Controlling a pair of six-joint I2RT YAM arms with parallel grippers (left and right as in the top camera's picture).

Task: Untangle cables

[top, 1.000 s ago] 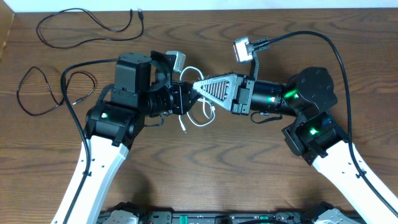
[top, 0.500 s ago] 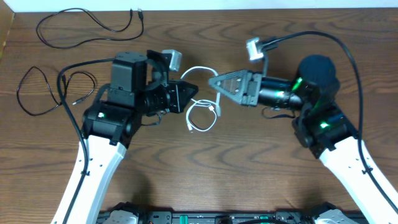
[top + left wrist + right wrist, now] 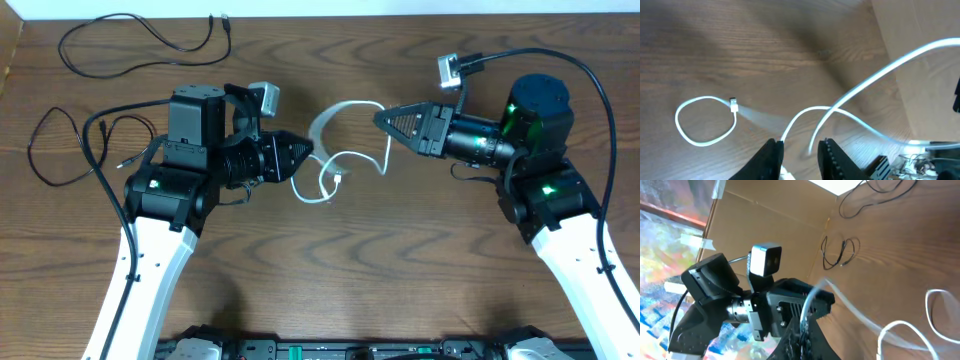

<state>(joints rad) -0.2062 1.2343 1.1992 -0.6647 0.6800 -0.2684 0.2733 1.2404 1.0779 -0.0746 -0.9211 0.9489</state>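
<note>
My right gripper pinches the white cable, lifted over the table and running sideways to my left gripper, equally near, where it swings free of the open fingers.

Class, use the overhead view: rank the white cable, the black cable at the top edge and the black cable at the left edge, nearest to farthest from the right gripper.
1. The white cable, mid-table, reaching the right gripper.
2. The top black cable, upper left.
3. The left black cable, farthest left.
</note>
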